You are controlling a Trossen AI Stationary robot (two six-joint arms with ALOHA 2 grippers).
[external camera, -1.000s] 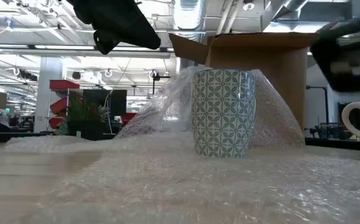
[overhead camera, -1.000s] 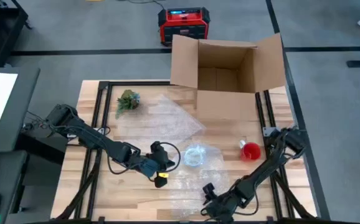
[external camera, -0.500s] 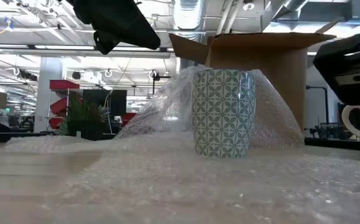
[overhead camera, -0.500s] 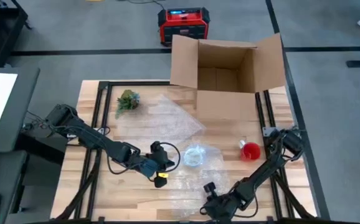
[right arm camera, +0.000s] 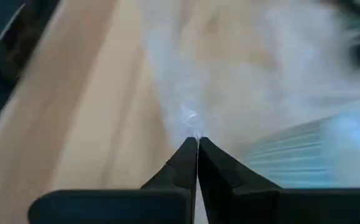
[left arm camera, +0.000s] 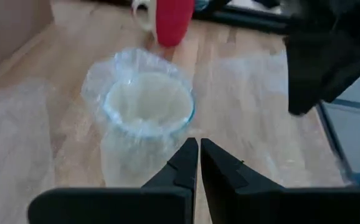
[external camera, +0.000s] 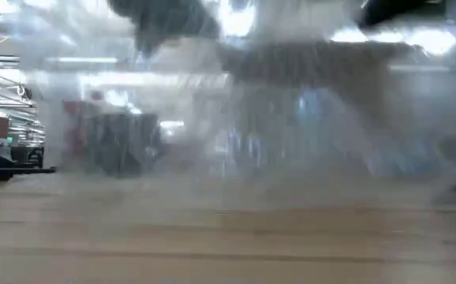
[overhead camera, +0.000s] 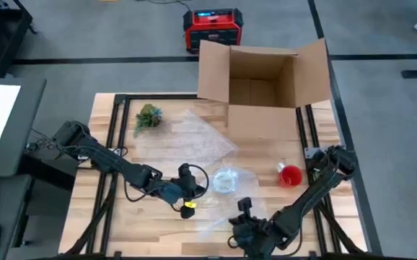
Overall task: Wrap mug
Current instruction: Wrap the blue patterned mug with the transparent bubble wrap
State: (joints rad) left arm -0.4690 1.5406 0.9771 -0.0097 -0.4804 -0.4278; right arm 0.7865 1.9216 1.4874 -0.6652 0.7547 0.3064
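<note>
Wooden table [overhead camera: 115, 217]: mug [overhead camera: 225, 180] stands mid-table on bubble wrap sheet [overhead camera: 216, 215], red cup [overhead camera: 290, 175] to its right. Right gripper [overhead camera: 246, 208] near front edge, fingers pinched together on the sheet's edge, lifting it. Left gripper [overhead camera: 192, 189] just left of mug, fingers closed, holding nothing.

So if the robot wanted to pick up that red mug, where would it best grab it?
Probably by the rim or wall from straight above. The red mug stands upright with its mouth open upward, clear of the bubble wrap. Its pale handle juts sideways, so the fingers should close across the wall away from it. The right gripper is nearer.
</note>
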